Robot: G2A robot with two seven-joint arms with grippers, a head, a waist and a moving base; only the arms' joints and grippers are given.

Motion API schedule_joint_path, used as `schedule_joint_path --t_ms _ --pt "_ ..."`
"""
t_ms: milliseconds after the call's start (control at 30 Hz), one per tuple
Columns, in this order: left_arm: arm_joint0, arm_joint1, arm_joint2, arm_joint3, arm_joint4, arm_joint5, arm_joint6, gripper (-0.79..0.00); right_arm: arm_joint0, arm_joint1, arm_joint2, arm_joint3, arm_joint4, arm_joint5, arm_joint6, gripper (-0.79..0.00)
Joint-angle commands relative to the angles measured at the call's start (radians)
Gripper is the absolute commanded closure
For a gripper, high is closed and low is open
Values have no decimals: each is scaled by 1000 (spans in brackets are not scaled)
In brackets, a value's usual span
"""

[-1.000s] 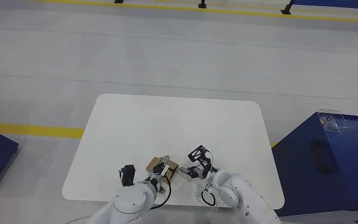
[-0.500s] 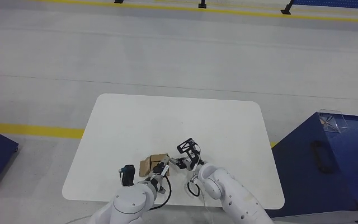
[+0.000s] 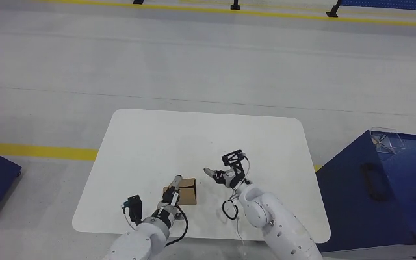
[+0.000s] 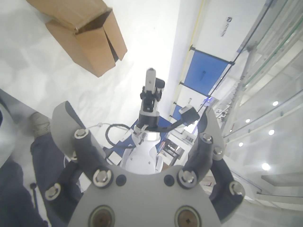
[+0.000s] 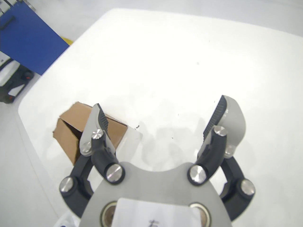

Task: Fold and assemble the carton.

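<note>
The carton (image 3: 185,192) lay on the white table (image 3: 195,140), low in the top view and a little left of the middle, close to the table's lower edge. It was plain brown cardboard, raised part-way into a box shape. In the left wrist view, where it sat in the upper left of the frame, one end stood open with its flaps ajar and a dark hollow showing inside. The left gripper (image 3: 174,184) sat at the carton's left edge in the top view, but it did not touch the cardboard there. In its own wrist view its fingers (image 4: 62,119) were spread wide with nothing between them, and bare table separated them from the carton. The right gripper (image 3: 216,174) was to the right of the carton in the top view, near it but apart, with white table between the two. Its fingers (image 5: 233,116) were likewise splayed apart and empty. In the right wrist view the carton appeared at lower left, partly behind one finger. A blue block (image 3: 370,195) stood off the table's right side, and a yellow floor line (image 3: 45,151) ran in from the left edge.
</note>
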Motion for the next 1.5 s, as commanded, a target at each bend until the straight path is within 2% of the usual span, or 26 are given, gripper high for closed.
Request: schedule_joint_path --t_ms 0,300,433,533,667,767,867,967,1167,1467 --pt "53 8 -28 4 46 -111 -89 -785 -26 3 27 -41 31 -6 -25 -785" --pt "57 9 -34 9 63 -127 -94 -785 -27 3 25 -42 21 -7 -25 -785" --pt "63 5 -11 37 75 -151 -124 -785 -35 1 -20 -72 -115 22 -33 -785" --pt "85 -8 23 116 81 -330 -122 -785 -20 -9 -58 -53 -162 58 -53 -785" --pt "126 -25 31 227 48 -614 -151 -785 16 -29 -123 10 -208 75 -98 -785" --pt "152 -33 28 316 58 -788 -169 -785 41 -45 -172 61 -257 92 -126 -785" --pt "150 -48 39 387 48 -931 -168 -785 64 -61 -214 107 -300 120 -132 -785" --pt "140 -62 57 445 23 -1014 -188 -785 77 -76 -244 134 -314 129 -146 -785" --pt "62 -96 91 579 -37 -1034 -168 -785 88 -94 -273 170 -351 145 -155 -785" --pt "-4 -137 100 673 -53 -1083 -95 -785 81 -106 -270 187 -376 148 -152 -785"
